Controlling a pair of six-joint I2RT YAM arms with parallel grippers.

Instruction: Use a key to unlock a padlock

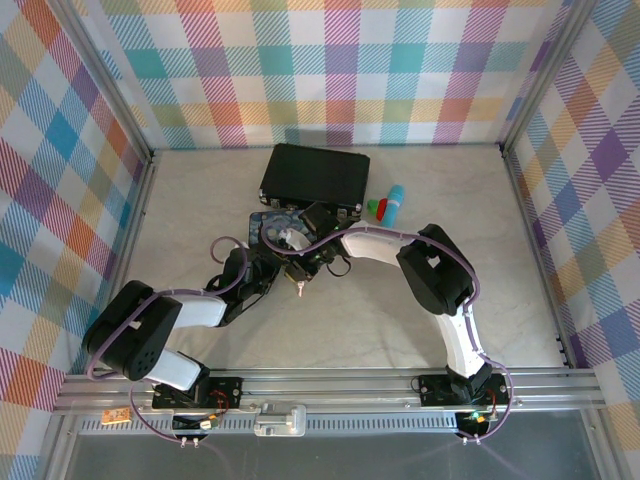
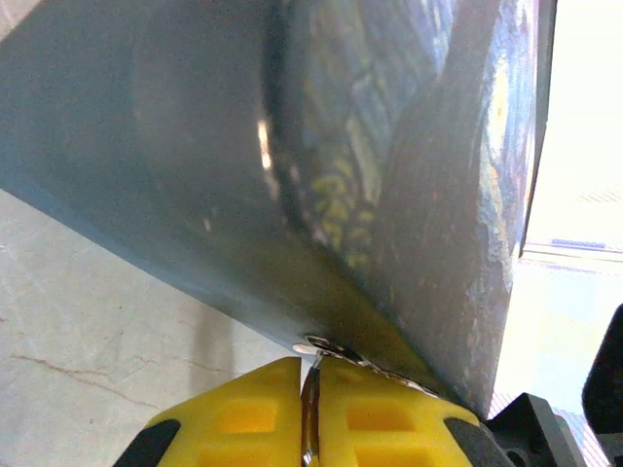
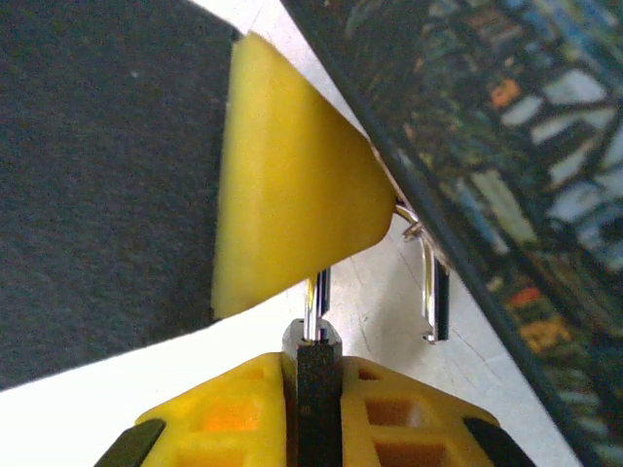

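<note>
The tiny padlock's dark body point(image 3: 319, 389) sits between the yellow pads of my right gripper point(image 3: 319, 355), which is shut on it. Its silvery shackle point(image 3: 429, 287) rises from the body, passes through a loop on the edge of the blue painted tin point(image 3: 506, 146), and its other leg hangs free of the body. My left gripper point(image 2: 310, 362) is shut on a thin silvery bar right under the tin's edge point(image 2: 389, 195), and its finger point(image 3: 292, 195) covers the top of the shackle leg. A silvery sliver point(image 1: 300, 289) pokes out below both grippers; whether it is the key I cannot tell.
The blue tin point(image 1: 270, 222) lies mid-table with both arms meeting at its near edge. A black case with latches point(image 1: 315, 175) lies just behind it. To the case's right lies a teal pen-like stick point(image 1: 394, 205). Checked walls close off three sides.
</note>
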